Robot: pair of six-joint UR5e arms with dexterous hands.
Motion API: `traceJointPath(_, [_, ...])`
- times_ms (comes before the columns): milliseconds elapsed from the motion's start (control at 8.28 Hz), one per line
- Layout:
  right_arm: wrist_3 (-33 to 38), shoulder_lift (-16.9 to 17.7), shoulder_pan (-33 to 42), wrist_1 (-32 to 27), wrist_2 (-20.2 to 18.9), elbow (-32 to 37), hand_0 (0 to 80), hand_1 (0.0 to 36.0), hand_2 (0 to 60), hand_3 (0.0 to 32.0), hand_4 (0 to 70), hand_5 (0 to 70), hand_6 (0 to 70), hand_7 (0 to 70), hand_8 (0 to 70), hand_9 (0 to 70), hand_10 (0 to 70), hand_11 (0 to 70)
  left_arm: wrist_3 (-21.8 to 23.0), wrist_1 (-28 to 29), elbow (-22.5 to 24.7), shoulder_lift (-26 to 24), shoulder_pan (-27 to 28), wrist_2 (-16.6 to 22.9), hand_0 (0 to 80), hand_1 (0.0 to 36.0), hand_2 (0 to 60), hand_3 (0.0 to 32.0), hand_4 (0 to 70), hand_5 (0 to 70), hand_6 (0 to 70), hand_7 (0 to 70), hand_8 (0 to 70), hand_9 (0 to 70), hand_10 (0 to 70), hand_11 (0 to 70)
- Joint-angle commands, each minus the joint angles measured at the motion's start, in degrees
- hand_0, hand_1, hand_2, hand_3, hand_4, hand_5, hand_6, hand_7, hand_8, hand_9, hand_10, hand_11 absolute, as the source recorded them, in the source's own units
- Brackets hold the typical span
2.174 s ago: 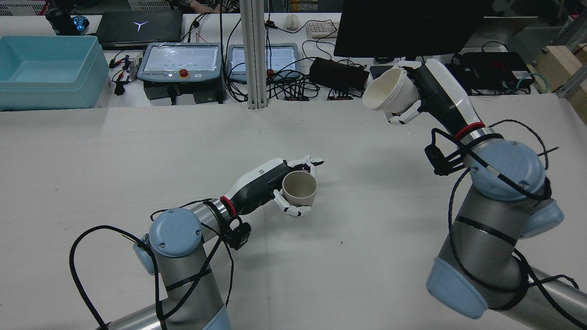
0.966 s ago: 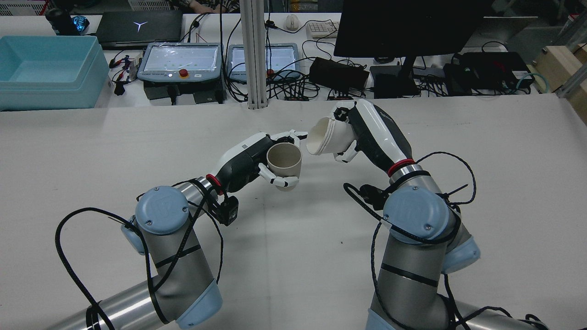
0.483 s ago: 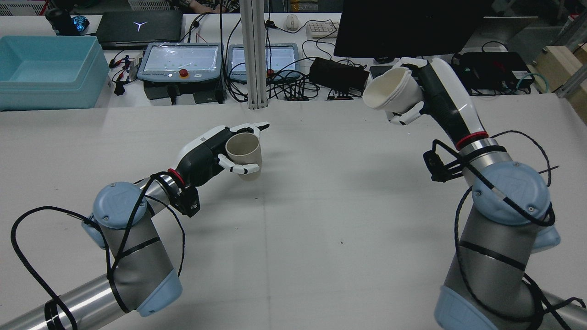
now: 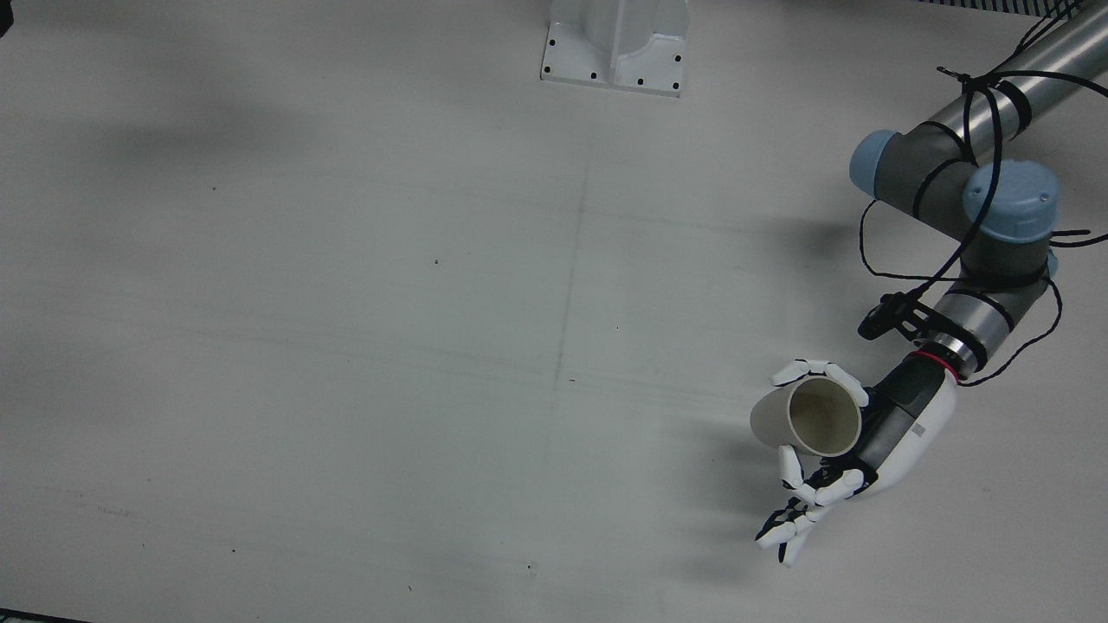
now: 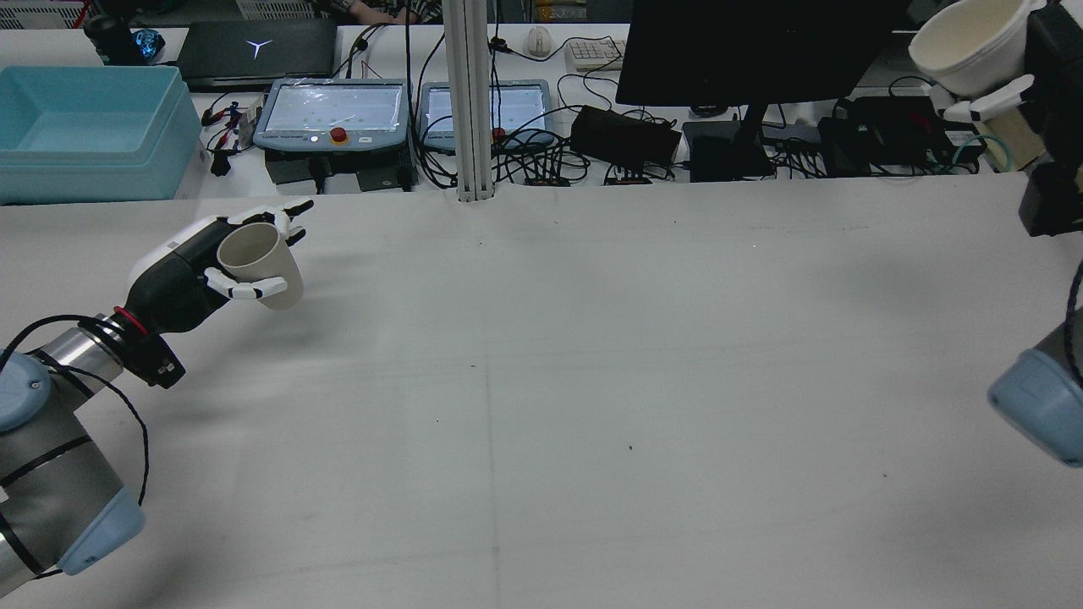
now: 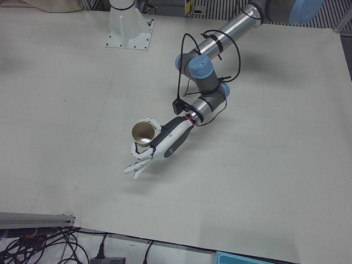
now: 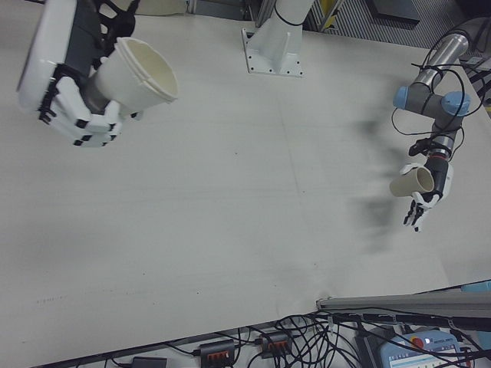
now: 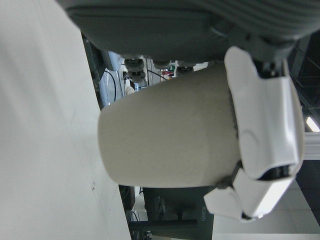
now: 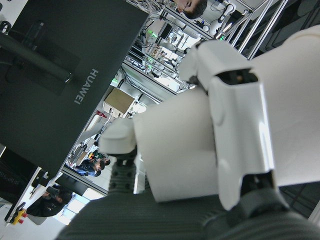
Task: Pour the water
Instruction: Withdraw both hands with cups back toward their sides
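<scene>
My left hand (image 5: 182, 275) is shut on a beige cup (image 5: 258, 266), held well above the table at the far left of the rear view, tilted slightly, mouth up. The cup also shows in the front view (image 4: 809, 420), the left-front view (image 6: 144, 133) and the left hand view (image 8: 165, 140). My right hand (image 5: 1045, 59) is shut on a white cup (image 5: 964, 38), held high at the top right of the rear view, mouth tilted leftward. The right-front view shows this cup (image 7: 142, 73) close up in that hand (image 7: 65, 77). I can see inside the white cup.
A blue bin (image 5: 85, 127), two teach pendants (image 5: 334, 114), a monitor (image 5: 744, 51) and cables line the far side behind the table. A metal post (image 5: 470, 101) stands at the far edge. A white pedestal (image 4: 615, 43) stands at the near side.
One second ago the two cups were closer together. Both arms have swung apart: the left hand far to the left, the right hand up and to the right.
</scene>
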State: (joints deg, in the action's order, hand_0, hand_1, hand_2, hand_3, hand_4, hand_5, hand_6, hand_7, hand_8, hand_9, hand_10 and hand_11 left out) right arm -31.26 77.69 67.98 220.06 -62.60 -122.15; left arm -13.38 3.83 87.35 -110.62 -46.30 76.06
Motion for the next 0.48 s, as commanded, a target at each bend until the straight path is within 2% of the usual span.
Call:
traceJointPath(0, [8.6, 10.5, 6.9, -39.7, -8.2, 27.4, 76.2, 32.0, 50.9, 0.0, 16.0, 70.0, 64.6, 63.3, 62.4, 65.4, 69.5, 70.0, 0.0, 10.4, -2.8, 10.5, -5.8, 0.9, 56.4, 36.0, 60.0, 0.0, 57.2, 70.0, 8.4, 14.2, 0.6, 2.5, 5.4, 10.2])
traceJointPath(121, [9.5, 10.3, 6.0, -52.7, -7.9, 40.6, 68.6, 31.3, 54.0, 0.0, 15.2, 70.0, 64.9, 64.3, 64.4, 69.4, 70.0, 70.0, -0.6, 12.5, -3.2, 13.2, -5.9, 0.9, 55.4, 36.0, 60.0, 0.0, 57.5, 70.0, 8.3, 13.8, 0.6, 2.3, 5.3, 9.8])
traceJointPath(242, [9.8, 8.9, 4.4, -60.6, -7.6, 51.5, 63.7, 29.9, 56.4, 0.0, 14.8, 70.0, 66.1, 64.9, 68.4, 70.0, 70.0, 70.0, -2.5, 16.0, -4.2, 15.4, -6.4, 0.9, 54.2, 36.0, 60.0, 0.0, 54.5, 70.0, 7.3, 12.6, 0.4, 1.8, 5.0, 9.2])
traceJointPath(362, [10.3, 6.0, 2.9, -64.6, -7.5, 60.0, 62.7, 30.0, 60.0, 0.0, 20.8, 70.0, 70.0, 67.3, 70.0, 70.0, 70.0, 70.0, -3.1, 18.8, -6.1, 16.5, -7.8, 0.9, 53.1, 36.0, 60.0, 0.0, 52.9, 70.0, 6.6, 11.8, 0.3, 1.5, 4.8, 8.9])
